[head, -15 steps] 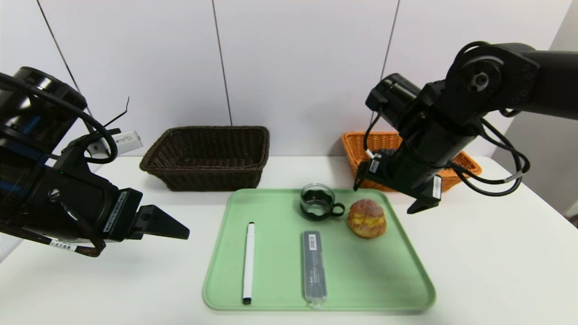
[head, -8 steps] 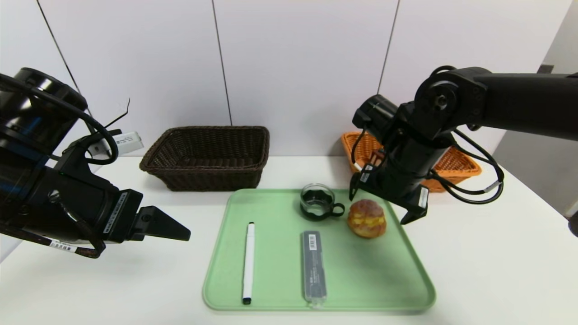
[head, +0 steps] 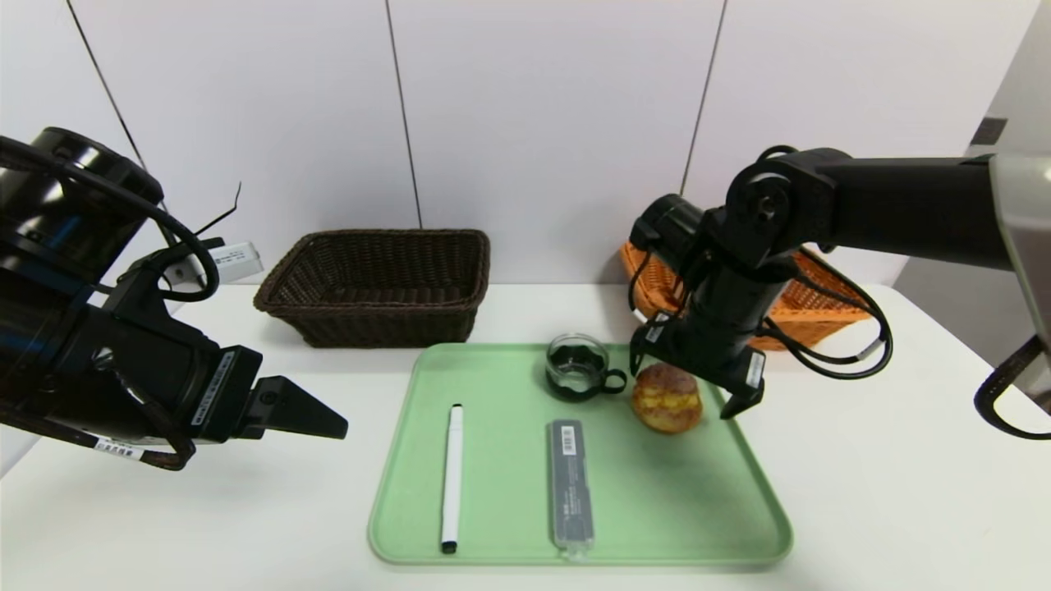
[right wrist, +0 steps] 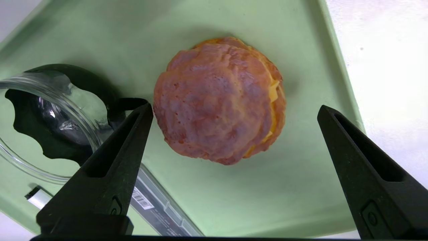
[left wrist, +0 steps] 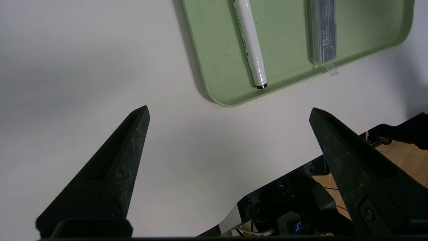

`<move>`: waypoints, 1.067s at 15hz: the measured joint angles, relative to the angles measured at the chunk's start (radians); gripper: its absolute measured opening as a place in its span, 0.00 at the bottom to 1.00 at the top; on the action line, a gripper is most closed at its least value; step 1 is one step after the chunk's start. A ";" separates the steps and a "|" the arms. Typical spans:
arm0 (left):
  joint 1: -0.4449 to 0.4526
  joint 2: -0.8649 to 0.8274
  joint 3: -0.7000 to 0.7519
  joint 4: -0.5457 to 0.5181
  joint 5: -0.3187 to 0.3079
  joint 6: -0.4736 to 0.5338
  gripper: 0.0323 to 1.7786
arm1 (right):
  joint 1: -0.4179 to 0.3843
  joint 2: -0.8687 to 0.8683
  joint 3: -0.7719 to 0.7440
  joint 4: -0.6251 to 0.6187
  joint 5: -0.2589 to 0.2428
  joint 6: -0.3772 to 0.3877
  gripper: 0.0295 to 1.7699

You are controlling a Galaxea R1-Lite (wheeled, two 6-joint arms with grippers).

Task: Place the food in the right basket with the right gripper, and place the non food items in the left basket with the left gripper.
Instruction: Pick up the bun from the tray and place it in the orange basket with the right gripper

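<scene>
The cream puff [head: 667, 399] sits on the far right part of the green tray [head: 460, 542], just beside the handle of the glass cup [head: 578, 366]. It is round, golden-brown, with a rough domed top and a yellow filling seam around its middle. It looks light and soft, so a hard squeeze would likely crush it or press the filling out. The best hold appears to be across the widest part, at or just below the seam, with gentle closing force. The crust looks dry, so slipping seems a minor risk.

The right gripper [head: 696, 387] hangs directly above the puff, pointing steeply down, jaws spread wide and empty, one finger on each side of the puff. The finger [right wrist: 113, 160] nearest the cup stands close to the cup's handle; a descent here could nudge the cup.

The grey case [head: 569, 483] and the white pen [head: 452, 476] lie farther forward on the tray. The orange basket [head: 821, 304] stands behind the right arm, the dark brown basket [head: 378, 283] behind the tray's left side. The left gripper [left wrist: 229, 112] is parked over the table left of the tray, jaws wide apart, holding nothing.
</scene>
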 joint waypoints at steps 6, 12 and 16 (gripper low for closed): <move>0.000 0.000 0.011 -0.006 0.000 0.002 0.95 | -0.001 0.033 -0.007 -0.008 0.001 0.002 0.96; 0.001 0.000 0.014 -0.011 0.000 0.003 0.95 | -0.004 0.049 -0.008 -0.008 0.001 -0.001 0.78; 0.001 -0.002 0.016 -0.010 0.000 0.003 0.95 | -0.003 0.055 -0.008 -0.008 0.011 -0.002 0.51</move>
